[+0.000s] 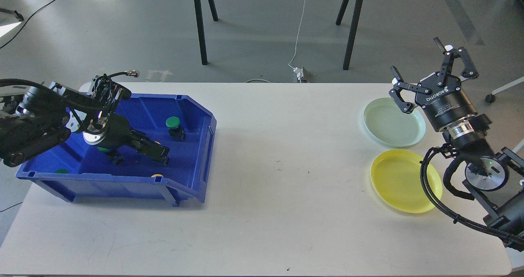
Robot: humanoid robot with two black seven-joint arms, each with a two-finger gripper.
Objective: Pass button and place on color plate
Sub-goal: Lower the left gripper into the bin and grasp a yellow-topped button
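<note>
The blue bin (123,182) stands on the left of the table. My left gripper (159,151) is down inside it, over the spot where a yellow button stood; that button is hidden under the dark fingers, and I cannot tell whether they are closed on it. A green button (172,123) stands upright at the bin's back right. Another green one (105,149) is mostly hidden under my wrist. A yellow button top (156,175) and a green one (61,171) peek over the front wall. My right gripper (414,55) is open and empty, raised beyond the pale green plate (389,125). The yellow plate (403,183) lies nearer.
The white table (278,195) stretches between the bin and the plates. Black stand legs (199,27) and a white cable with a socket (301,73) are on the floor behind the table. My right arm's cables (434,195) hang over the yellow plate's right edge.
</note>
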